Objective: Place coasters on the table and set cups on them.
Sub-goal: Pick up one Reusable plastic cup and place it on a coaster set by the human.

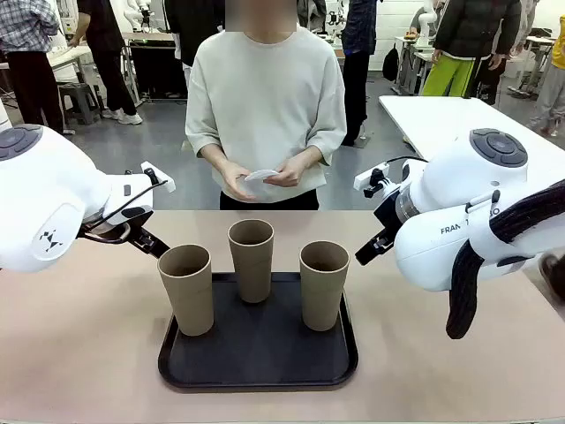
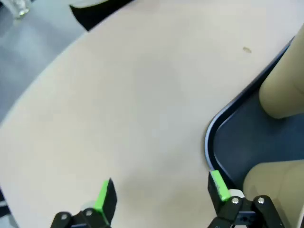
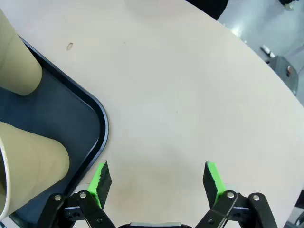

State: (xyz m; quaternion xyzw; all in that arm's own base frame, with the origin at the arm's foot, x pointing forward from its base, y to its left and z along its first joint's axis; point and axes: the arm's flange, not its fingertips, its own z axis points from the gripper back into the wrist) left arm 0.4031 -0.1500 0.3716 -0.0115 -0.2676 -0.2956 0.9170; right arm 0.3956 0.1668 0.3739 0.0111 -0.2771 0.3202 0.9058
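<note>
We see a matte beige table carrying a black rounded-square tray with 3 tall, tapered tan cups upright on it. Our left end effector is spread wide and empty, with one green pad by the tray's rounded corner. Our right end effector gapes likewise, the cups just past its pad. Well beyond both, a person's hands hold thin white coasters.

Left gripper and right gripper point downward — both jaws spread wide.

3 cups upright on black tray; person holds coasters w/ both hands
</note>
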